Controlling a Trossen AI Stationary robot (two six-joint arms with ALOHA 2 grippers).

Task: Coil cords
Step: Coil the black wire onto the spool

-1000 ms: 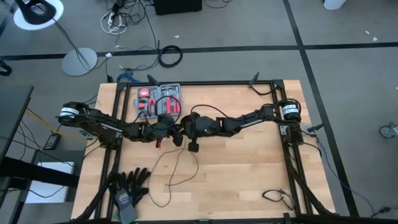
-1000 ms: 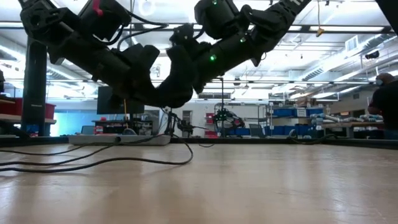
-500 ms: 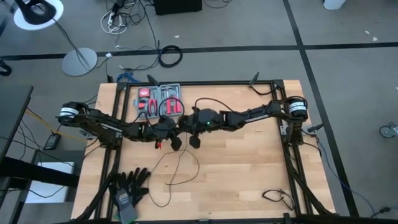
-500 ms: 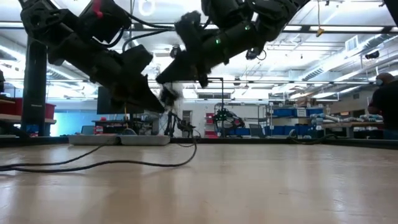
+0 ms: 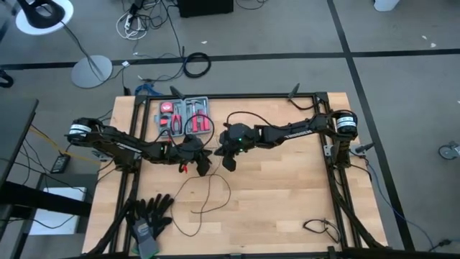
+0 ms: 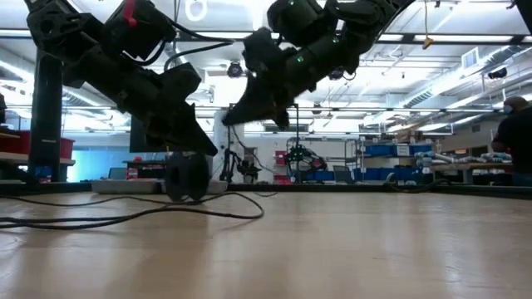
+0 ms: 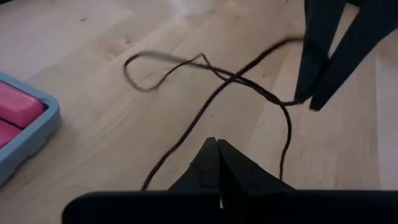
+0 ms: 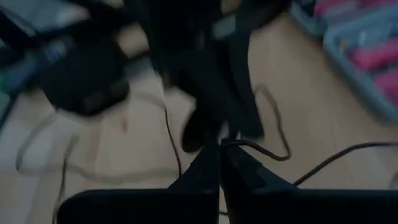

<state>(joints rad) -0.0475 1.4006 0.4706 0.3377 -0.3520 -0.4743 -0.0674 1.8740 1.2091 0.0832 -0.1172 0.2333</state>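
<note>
Both grippers, left [image 5: 203, 165] and right [image 5: 228, 162], pinched together mid-tabletop, holding nothing I can see. I worry they'll collide or snag the cord [image 5: 207, 194].

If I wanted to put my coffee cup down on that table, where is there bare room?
The right half of the wooden table is bare, between the right arm and the small cable bundle in the near right corner. It is crowded at the centre-left: both grippers, left and right, the thin black cord, the tool tray and gloves.
</note>
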